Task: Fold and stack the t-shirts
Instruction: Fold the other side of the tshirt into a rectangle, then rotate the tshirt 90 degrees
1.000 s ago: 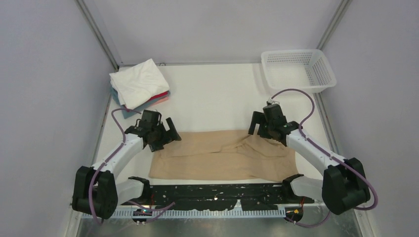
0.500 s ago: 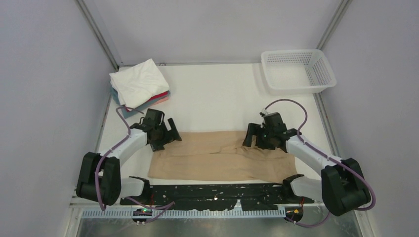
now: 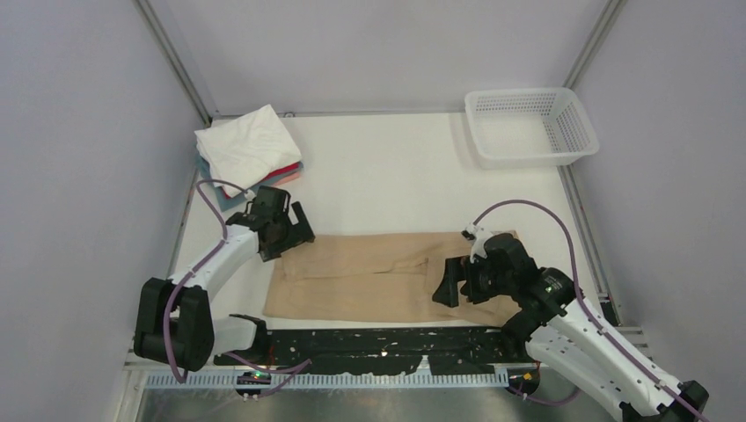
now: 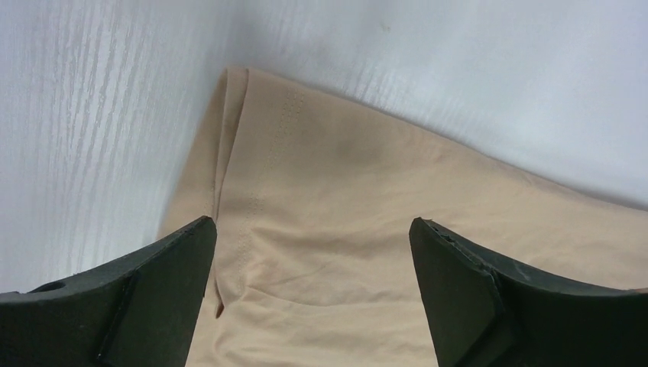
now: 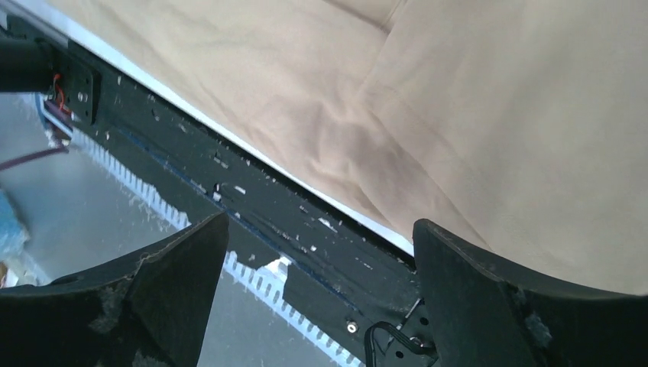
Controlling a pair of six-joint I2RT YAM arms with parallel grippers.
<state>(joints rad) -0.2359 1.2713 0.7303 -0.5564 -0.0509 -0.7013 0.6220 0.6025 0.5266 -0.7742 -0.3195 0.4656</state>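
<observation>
A tan t-shirt (image 3: 378, 277) lies folded into a long band across the near part of the table; it also shows in the left wrist view (image 4: 367, 229) and the right wrist view (image 5: 474, 115). My left gripper (image 3: 286, 239) is open and empty, hovering over the shirt's far left corner. My right gripper (image 3: 453, 286) is open and empty, above the shirt's right part near its front edge. A stack of folded shirts sits at the far left: white (image 3: 246, 145) on top, red/pink (image 3: 287, 170) and grey-blue (image 3: 227, 198) beneath.
A white mesh basket (image 3: 530, 125) stands at the far right corner. A black strip (image 3: 387, 345) runs along the table's near edge, seen also in the right wrist view (image 5: 252, 199). Grey walls close in both sides.
My right arm has swung from the shirt's far right edge toward the near edge and the bunched cloth there now lies flat. My left gripper shifted slightly over the left corner.
</observation>
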